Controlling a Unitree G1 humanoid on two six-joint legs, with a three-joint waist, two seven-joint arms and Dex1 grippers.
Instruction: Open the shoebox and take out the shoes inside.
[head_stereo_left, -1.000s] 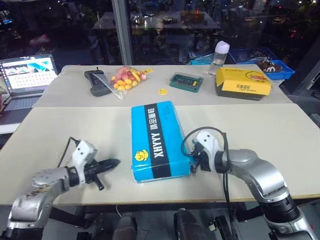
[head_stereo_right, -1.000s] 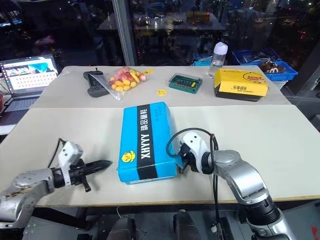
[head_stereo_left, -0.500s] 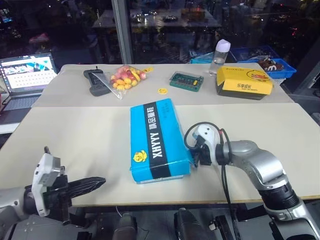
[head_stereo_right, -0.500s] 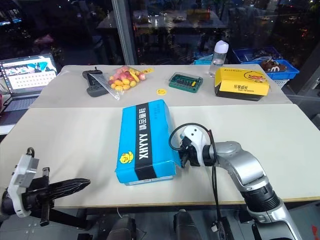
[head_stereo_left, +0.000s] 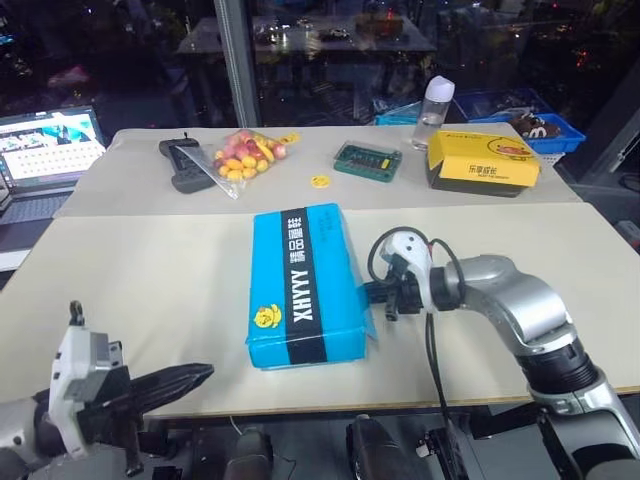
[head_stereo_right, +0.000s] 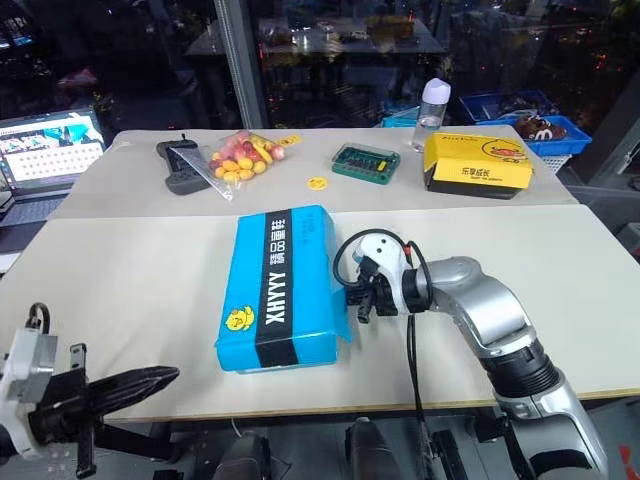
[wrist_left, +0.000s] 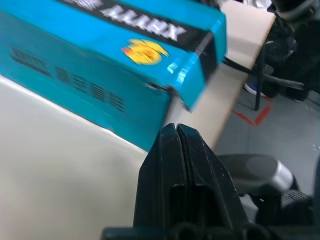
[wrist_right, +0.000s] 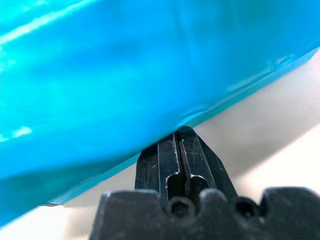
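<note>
At centre frame in the head views, we find the right gripper (head_stereo_left: 368, 292) with its two black fingers pressed together, tips tucked under the lifted right edge of the shoebox (head_stereo_left: 305, 283). At lower left the left gripper (head_stereo_right: 160, 377) has its fingers closed flat on each other, holding nothing, off the near table edge and well apart from the box. The shoebox lies mid-table (head_stereo_left: 150, 270), bright blue, a black stripe along the top with white lettering, a yellow logo near its front corner. Its right side is tilted slightly up; the contents cannot be seen.
</note>
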